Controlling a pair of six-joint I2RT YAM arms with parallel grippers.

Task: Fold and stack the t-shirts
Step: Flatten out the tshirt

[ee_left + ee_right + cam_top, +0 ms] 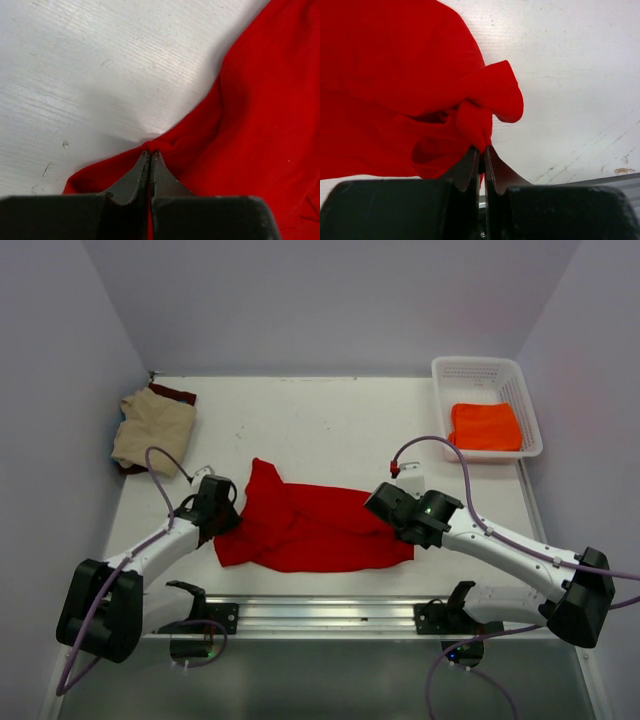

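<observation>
Both hands are clamped on the red t-shirt (310,525).

Left gripper (150,154): jaws pressed together, with the cloth edge puckered right at the tips. Bare table (100,65) ahead and left of the tips, shirt body spreading off to their right.

Right gripper (481,148): jaws pinched on a bunched fold, with a lobe of cloth curling over just above the tips. Shirt body is to their left, bare table to their right.

The shirt lies rumpled between my 2 hands, not flat, and 1 corner pokes out just beyond the left hand.

My read on the step: 2-point grab is done, spread and first fold are not yet made.

Next move, as I judge it: draw the left edge out to the back left with the left hand alone, right hand staying near its place, lay flat, then fold. Left pinch looks like edge only, so it could slip.

Others:
- tan t-shirt (153,428) on top of the dark maroon t-shirt (178,393), well beyond the left hand
- orange t-shirt (485,426) in the white basket (480,367), well beyond the right hand
</observation>
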